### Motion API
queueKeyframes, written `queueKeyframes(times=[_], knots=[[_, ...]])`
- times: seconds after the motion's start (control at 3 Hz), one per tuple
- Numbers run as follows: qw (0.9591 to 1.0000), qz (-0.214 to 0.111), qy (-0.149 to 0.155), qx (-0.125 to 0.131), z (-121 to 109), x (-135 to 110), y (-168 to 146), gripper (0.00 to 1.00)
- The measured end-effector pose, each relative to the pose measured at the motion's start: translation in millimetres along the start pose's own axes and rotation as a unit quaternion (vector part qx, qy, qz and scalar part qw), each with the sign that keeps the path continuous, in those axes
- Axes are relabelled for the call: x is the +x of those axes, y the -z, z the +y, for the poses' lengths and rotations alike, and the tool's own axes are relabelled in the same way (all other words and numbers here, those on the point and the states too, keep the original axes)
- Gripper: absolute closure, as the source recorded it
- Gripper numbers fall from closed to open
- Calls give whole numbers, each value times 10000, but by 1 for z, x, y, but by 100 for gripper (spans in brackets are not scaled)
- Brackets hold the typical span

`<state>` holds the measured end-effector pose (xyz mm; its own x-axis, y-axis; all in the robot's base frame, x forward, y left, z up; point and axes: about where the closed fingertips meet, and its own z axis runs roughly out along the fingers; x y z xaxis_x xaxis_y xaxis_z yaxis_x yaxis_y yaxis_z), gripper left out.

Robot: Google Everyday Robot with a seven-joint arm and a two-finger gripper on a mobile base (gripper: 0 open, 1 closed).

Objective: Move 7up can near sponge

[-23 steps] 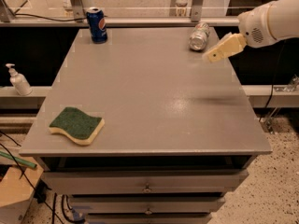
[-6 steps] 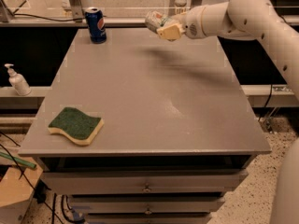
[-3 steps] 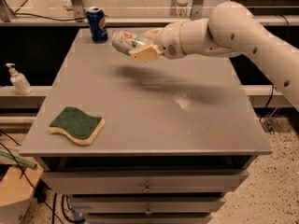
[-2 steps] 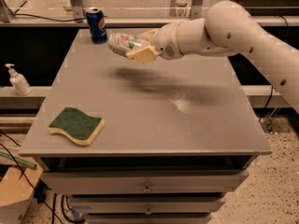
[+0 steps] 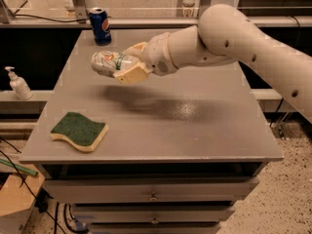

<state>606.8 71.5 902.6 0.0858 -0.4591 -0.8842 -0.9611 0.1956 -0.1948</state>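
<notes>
My gripper (image 5: 127, 63) is shut on the 7up can (image 5: 108, 63), a silvery-white can with green markings and a red spot. It holds the can on its side in the air above the left middle of the grey table (image 5: 195, 126). The sponge (image 5: 79, 130), dark green on top with a pale yellow base, lies flat near the table's front left corner, below and left of the can. My white arm (image 5: 234, 38) reaches in from the right.
A dark blue Pepsi can (image 5: 100, 26) stands upright at the table's back left. A white pump bottle (image 5: 18, 84) stands on a ledge left of the table. Drawers (image 5: 153, 194) sit under the tabletop.
My gripper has carried the 7up can from the back right of the table leftward and toward the front, closer to the sponge. The sponge and Pepsi can have not moved.
</notes>
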Motion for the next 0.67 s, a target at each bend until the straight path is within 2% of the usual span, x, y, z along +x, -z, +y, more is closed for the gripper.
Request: queueKeyframes(times=[0.33,0.67], knots=[[9991,-28,120,-407,41,-7,-12,100],[9965,-118,90,-819,75,-7,-23,84]])
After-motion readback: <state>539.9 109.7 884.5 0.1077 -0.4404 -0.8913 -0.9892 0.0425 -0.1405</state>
